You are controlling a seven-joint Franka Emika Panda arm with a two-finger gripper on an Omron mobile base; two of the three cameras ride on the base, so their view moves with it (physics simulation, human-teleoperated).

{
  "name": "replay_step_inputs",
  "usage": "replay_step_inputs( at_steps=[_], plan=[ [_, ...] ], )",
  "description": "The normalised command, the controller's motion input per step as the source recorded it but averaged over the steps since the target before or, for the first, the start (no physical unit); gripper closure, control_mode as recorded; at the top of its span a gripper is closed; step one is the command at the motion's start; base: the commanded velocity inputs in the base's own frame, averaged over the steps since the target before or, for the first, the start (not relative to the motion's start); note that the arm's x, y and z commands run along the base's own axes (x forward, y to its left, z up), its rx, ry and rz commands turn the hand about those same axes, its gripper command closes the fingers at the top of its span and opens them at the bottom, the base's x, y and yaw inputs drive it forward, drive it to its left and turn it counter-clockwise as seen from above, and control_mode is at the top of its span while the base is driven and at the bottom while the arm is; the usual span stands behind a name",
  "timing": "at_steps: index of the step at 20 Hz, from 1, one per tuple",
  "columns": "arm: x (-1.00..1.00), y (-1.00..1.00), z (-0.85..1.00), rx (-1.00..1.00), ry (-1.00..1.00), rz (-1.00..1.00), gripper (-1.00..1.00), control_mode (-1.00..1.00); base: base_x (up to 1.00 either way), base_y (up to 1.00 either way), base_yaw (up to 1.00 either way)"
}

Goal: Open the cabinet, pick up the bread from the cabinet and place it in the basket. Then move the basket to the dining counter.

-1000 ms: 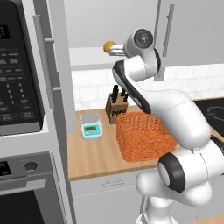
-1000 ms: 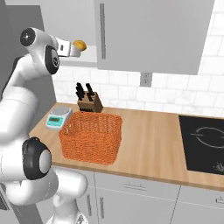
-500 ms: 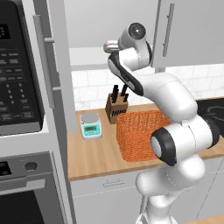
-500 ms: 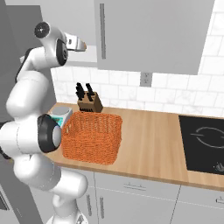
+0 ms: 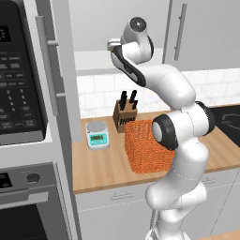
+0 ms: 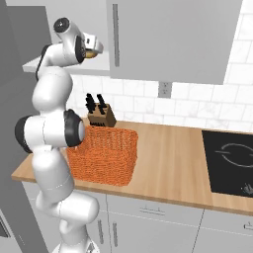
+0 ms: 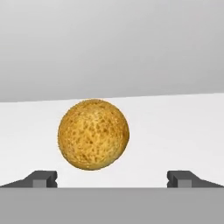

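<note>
Two fingertips (image 7: 41, 179) of the tool (image 7: 112, 178) stand wide and empty; the bread (image 7: 93, 134) sits centre-left of the hand frame on the cabinet (image 7: 175, 131) shelf. You should shift left, advance, then close.

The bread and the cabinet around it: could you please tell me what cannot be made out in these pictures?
- Bread: in the right base view the gripper covers most of it.
- Cabinet: the hand view cuts off its sides.
- Basket: in both base views the arm hides part.
- Scale: display too small to read in the left base view.
</note>
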Motion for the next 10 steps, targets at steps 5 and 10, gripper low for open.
replay_step_inputs(
  at_steps=[5,10],
  plan=[
    [0.30,0.30,0.00,0.00,0.00,0.00,-1.00,-1.00,0.00,0.00,0.00],
    [0.27,0.06,-0.09,-0.01,0.04,0.00,-1.00,-1.00,0.00,0.00,0.00]
  ],
)
